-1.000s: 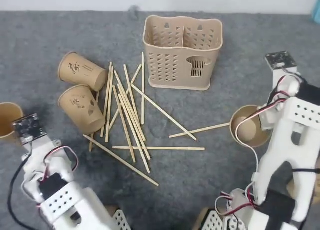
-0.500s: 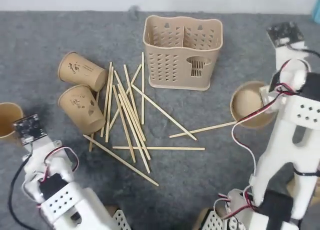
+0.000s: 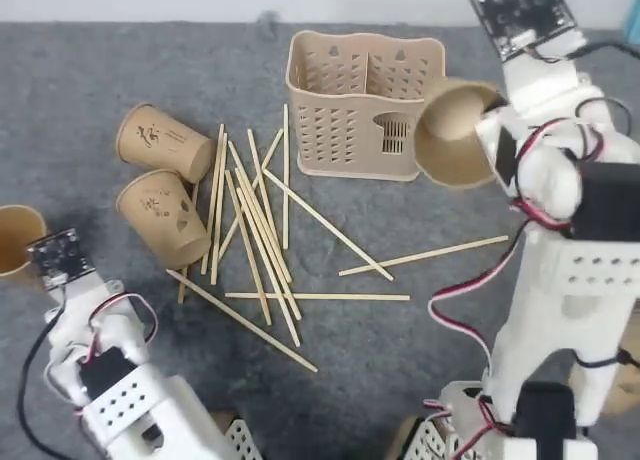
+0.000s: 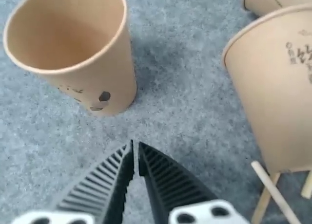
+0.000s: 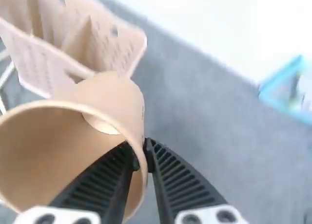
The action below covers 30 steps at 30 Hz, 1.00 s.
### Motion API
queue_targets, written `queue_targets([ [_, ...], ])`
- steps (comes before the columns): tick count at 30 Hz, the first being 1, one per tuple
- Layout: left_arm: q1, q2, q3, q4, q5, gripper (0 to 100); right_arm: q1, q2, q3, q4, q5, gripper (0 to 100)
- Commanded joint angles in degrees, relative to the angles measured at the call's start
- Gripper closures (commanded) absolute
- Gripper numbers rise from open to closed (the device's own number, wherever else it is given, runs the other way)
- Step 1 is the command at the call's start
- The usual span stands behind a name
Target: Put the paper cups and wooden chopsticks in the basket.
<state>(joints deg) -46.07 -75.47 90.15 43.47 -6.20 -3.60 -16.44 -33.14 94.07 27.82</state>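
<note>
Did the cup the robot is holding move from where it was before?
Yes. The paper cup, pinched by the right gripper, moved up the high view and leftward, ending right beside the basket.

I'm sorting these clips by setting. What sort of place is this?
Likely a robot test bench, not a kitchen: a grey felt-like mat serves as the work surface, white arms with bare wiring stand at it, and cups, chopsticks and a basket are laid out as props.

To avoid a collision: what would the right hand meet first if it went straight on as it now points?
Probably the basket wall, beyond the paper cup that the right hand grips; depth is unclear.
</note>
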Motion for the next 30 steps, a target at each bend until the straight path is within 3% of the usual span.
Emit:
queue_targets([
  [1, 0.4, -0.9, -0.3, -1.5, -0.5, 98, -2.2, 0.0, -4.3, -4.4, -0.6, 99.1],
  [11, 0.4, -0.9, -0.2, -1.5, -0.5, 98, -3.5, 8.7, -4.3, -14.6, -0.7, 99.1],
  [18, 0.4, -0.9, -0.2, -1.5, -0.5, 98, -6.9, 13.9, -8.4, -15.5, -0.7, 99.1],
  [30, 0.4, -0.9, -0.2, -1.5, -2.0, 98, -6.5, 27.1, -19.3, -14.9, -3.4, 99.1],
])
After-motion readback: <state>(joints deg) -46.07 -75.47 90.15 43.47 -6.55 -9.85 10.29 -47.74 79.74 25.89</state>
